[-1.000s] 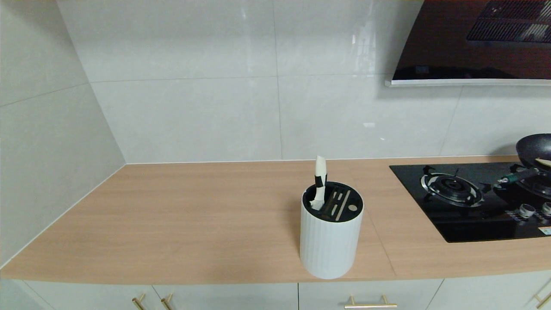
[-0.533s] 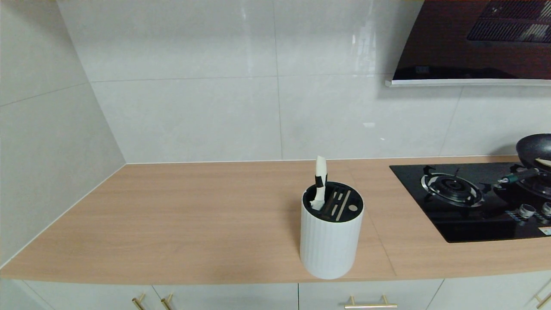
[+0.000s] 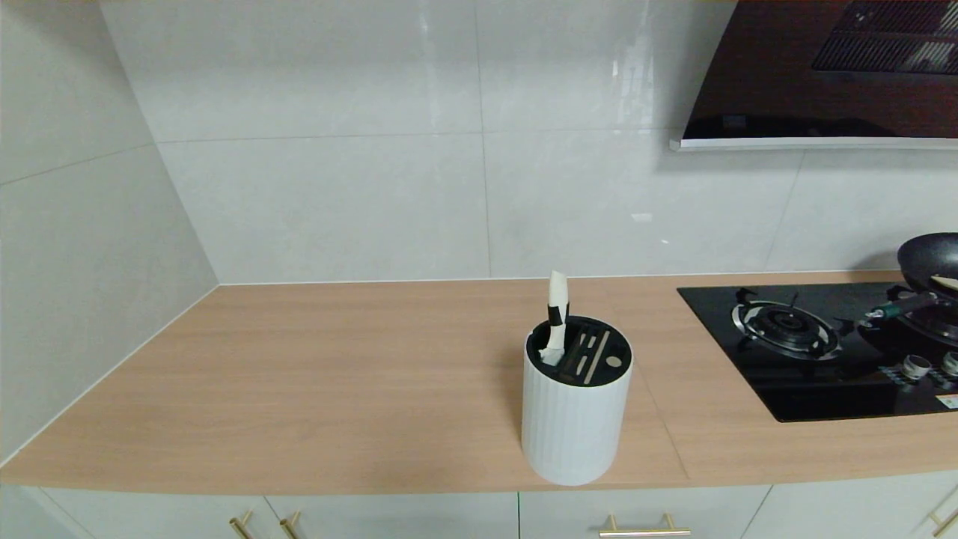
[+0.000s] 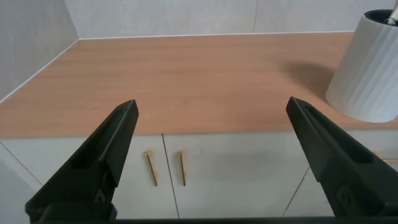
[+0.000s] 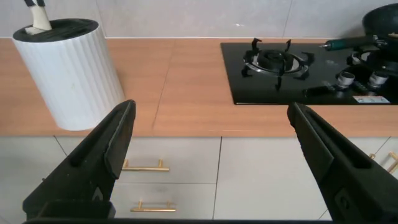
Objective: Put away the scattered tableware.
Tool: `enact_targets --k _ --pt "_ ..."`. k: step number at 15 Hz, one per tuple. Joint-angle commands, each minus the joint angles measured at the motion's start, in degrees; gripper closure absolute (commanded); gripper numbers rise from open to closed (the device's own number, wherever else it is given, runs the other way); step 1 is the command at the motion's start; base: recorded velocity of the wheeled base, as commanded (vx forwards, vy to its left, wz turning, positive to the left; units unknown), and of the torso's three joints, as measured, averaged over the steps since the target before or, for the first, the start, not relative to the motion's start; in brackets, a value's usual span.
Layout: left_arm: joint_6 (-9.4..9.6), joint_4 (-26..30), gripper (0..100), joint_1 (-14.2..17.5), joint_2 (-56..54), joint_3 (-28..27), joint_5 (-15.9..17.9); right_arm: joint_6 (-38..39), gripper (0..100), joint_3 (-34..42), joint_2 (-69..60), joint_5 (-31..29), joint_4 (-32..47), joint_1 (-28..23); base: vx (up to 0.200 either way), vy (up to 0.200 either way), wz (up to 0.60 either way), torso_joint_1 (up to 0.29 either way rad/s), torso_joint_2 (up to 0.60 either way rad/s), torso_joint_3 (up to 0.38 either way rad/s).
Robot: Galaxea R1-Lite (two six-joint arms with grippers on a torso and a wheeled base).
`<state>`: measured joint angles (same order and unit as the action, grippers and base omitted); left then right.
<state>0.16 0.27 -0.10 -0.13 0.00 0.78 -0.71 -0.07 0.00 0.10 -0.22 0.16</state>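
Observation:
A white ribbed utensil holder with a black slotted top stands near the front edge of the wooden counter. A white-and-black handled knife sticks up from one slot. The holder is also in the left wrist view and the holder in the right wrist view. My left gripper is open, held in front of the counter edge, left of the holder. My right gripper is open too, held before the cabinets between holder and stove. Nothing is between either pair of fingers.
A black gas hob lies in the counter at the right, with a dark wok on its far burner. A range hood hangs above. White cabinet doors with gold handles run below the counter. Tiled walls close the back and left.

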Motion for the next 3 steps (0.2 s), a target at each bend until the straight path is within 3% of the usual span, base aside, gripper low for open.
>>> enact_targets --k 1,3 --pt "0.02 0.1 0 0.0 0.1 0.0 0.0 0.3 0 0.0 0.1 0.0 0.2 0.0 0.000 0.000 0.00 0.000 0.00 0.000" --pt "0.02 0.1 0 0.0 0.1 0.0 0.0 0.0 0 0.1 0.1 0.0 0.2 0.0 0.000 0.000 0.00 0.000 0.00 0.000"
